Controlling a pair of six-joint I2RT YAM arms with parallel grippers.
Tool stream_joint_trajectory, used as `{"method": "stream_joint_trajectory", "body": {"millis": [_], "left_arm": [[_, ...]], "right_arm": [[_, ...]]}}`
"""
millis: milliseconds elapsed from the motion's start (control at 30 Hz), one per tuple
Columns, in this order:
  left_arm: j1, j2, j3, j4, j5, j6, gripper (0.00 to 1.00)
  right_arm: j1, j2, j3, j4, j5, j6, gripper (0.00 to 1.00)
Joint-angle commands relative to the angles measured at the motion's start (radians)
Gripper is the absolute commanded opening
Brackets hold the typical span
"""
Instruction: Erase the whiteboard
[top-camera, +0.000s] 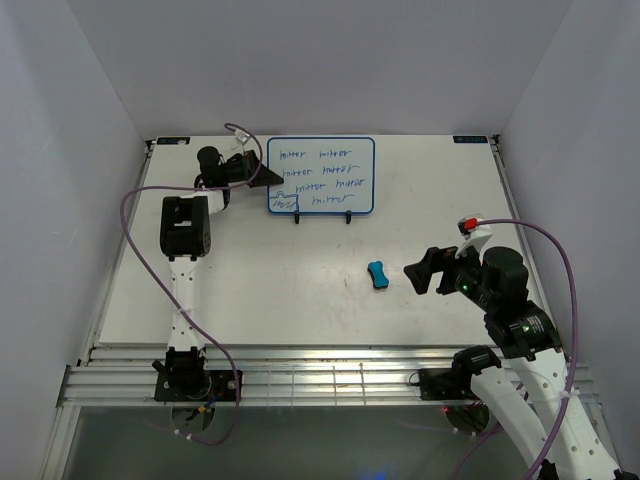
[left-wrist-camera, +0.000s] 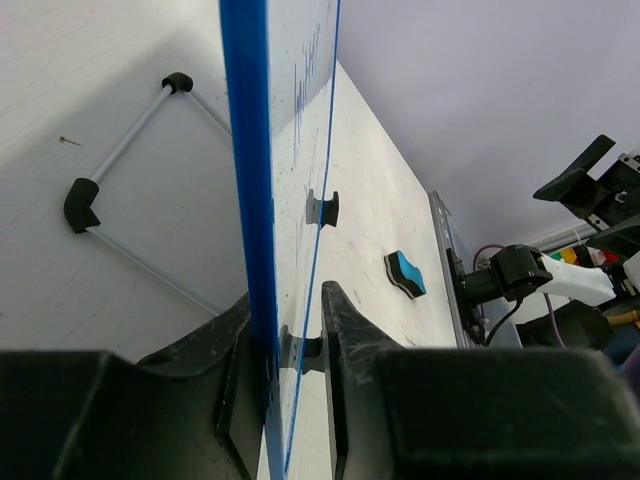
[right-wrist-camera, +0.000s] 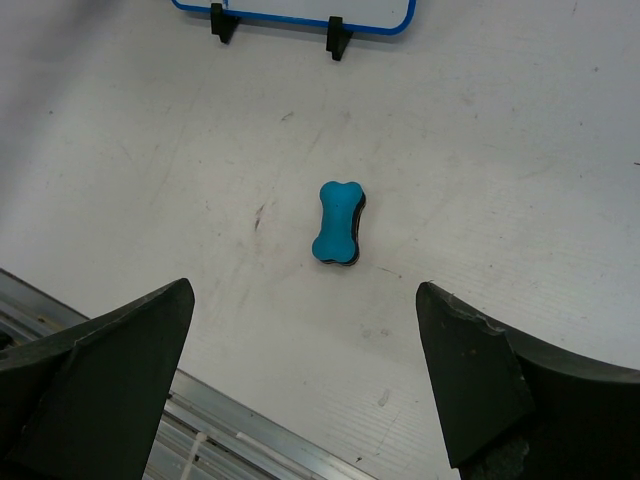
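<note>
The whiteboard (top-camera: 320, 175) stands upright on a stand with two small black feet at the far middle of the table (top-camera: 250, 290). Its long axis runs left-right, and four lines of blue writing cover its face, so nothing is erased yet.

The left gripper (top-camera: 272, 177) is at the board's left edge. In the left wrist view the fingers (left-wrist-camera: 340, 330) straddle the blue frame (left-wrist-camera: 248, 200), one behind and one in front, and the jaws look closed on that edge. I judge it is steadying the board for wiping.

The blue bone-shaped eraser (top-camera: 378, 275) lies flat on the table, near and to the right of the board and well apart from it. The right gripper (top-camera: 425, 270) is just right of the eraser, jaws spread wide and holding nothing.

- **Key relation:** in the right wrist view the eraser (right-wrist-camera: 338, 222) sits ahead of the jaws' gap (right-wrist-camera: 303, 295) and a little right of its centre.
- **Eraser axis:** its long axis points roughly along the approach, slightly tilted, so the jaws would close across its narrow waist.
- **Nearer arm:** the right arm is far nearer the eraser, and the left is busy at the board.
- **Likely next move:** reach forward and down, pinch the eraser, then carry it up-left to the board face.
- **Room:** bare table lies all round the eraser, and the slotted rail at the near edge is behind the jaws. The stand's two black feet (right-wrist-camera: 335, 38) stick out under the board's lower edge, so wiping low risks catching them.
</note>
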Motion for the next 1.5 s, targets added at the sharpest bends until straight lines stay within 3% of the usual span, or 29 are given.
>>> {"method": "stream_joint_trajectory", "body": {"millis": [0,433,700,867,1233,1367,1467], "left_arm": [[0.009,-0.012,0.008,0.043,0.021,-0.008,0.35],[0.009,-0.014,-0.026,0.084,0.033,-0.022,0.29],[0.009,0.0,-0.032,0.106,0.038,-0.036,0.33],[0.009,0.014,-0.027,0.149,0.035,-0.071,0.24],[0.009,0.034,-0.018,0.181,0.038,-0.099,0.24],[0.009,0.044,-0.013,0.195,0.038,-0.111,0.0],[0.009,0.048,-0.006,0.221,0.038,-0.139,0.0]], "right_arm": [[0.004,0.006,-0.002,0.041,-0.019,-0.005,0.97],[0.004,0.014,-0.001,0.042,-0.019,-0.006,0.98],[0.004,0.012,-0.001,0.041,-0.02,-0.006,0.98],[0.004,0.014,0.001,0.039,-0.019,-0.008,0.98],[0.004,0.018,-0.005,0.044,-0.02,-0.008,0.98],[0.004,0.015,-0.012,0.044,-0.017,-0.009,0.98],[0.004,0.014,-0.012,0.044,-0.016,-0.009,0.98]]}}
